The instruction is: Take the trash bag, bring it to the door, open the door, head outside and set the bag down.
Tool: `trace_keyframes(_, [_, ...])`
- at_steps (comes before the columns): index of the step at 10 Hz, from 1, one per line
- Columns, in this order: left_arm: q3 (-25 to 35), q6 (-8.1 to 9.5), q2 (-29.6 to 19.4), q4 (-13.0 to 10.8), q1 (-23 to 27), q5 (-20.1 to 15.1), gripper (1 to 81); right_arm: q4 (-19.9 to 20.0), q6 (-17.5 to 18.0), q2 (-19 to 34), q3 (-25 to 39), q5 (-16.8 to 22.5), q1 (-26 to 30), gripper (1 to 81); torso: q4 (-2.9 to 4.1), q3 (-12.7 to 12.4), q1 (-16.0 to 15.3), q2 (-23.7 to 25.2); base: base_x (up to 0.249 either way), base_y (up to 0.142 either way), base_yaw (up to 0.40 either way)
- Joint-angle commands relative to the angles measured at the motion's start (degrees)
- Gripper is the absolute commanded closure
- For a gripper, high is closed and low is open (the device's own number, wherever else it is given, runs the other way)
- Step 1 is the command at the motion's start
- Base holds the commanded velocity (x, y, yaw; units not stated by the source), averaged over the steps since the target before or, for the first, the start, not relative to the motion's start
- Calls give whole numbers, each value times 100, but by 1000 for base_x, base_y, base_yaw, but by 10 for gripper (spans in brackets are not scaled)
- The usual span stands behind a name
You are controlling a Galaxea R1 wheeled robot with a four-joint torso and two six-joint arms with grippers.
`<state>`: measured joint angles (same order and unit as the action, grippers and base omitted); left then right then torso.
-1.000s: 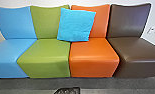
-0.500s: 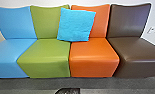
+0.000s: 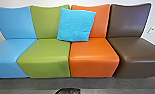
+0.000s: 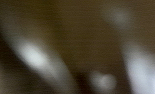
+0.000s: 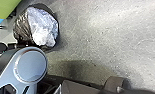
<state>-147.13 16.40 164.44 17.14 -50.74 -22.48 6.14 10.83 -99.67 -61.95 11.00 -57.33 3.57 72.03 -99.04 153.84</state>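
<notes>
The trash bag [image 5: 43,27] sits low in front of the robot, a dark, glossy bundle with a pale, crinkled patch bulging at one side. From the head, its top lies almost straight ahead, just a shade to the robot's left of the middle. It looks roundish, so I can't pick out a long axis; whether it rests on the grey floor [image 5: 105,37] or hangs a little above it, I can't tell.

The left arm looks the nearer to me: its wrist camera is up against a blurred brown surface [image 4: 88,37] streaked with glare, quite possibly the bag's own film. The right wrist looks across from farther off, with the robot's blue-grey joint [image 5: 31,65] beside the bag. Whether the left gripper or the right gripper is apart, together or clamped on plastic, I can't say.

Beyond stand the green chair [image 3: 44,55] and orange chair [image 3: 94,55], a bright blue cushion [image 3: 76,25] propped across their backs.
</notes>
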Motion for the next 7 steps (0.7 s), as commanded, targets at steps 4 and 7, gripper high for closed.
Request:
trace_keyframes(4, [61, -101, -95, 17, 437, -424, 811, 89, 7, 384, 176, 315, 305, 10, 0, 0, 372, -578, 0, 0, 0])
trace_keyframes(7, [255, -189, -244, 17, 438, -424, 811, 80, 7, 313, 149, 307, 252, 10, 0, -498, 603, -951, 0, 0, 0])
